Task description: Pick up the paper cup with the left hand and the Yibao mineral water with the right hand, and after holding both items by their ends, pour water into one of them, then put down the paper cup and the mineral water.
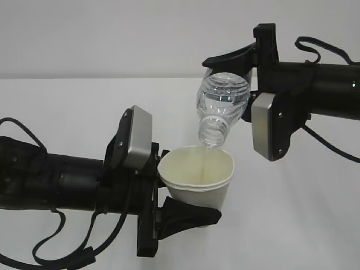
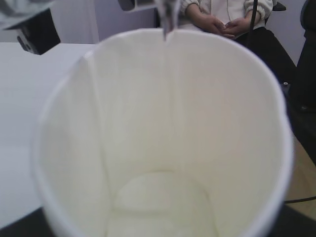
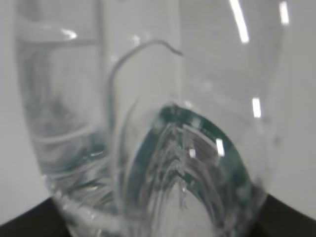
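— White surface (image 1: 67, 112) and a pale wall behind; what sits nearest?

— Left claw (image 1: 169, 194), clamped on the paper cup (image 1: 198, 180), holding it tilted above the surface's near middle.

— And beyond it?

— Right claw (image 1: 239, 84) grips the Yibao mineral water (image 1: 221, 109) by its base, tipped neck-down, mouth at the cup's rim, a thin stream of water running in.

— Farther back?

— A seated person (image 2: 222, 19), hands folded.
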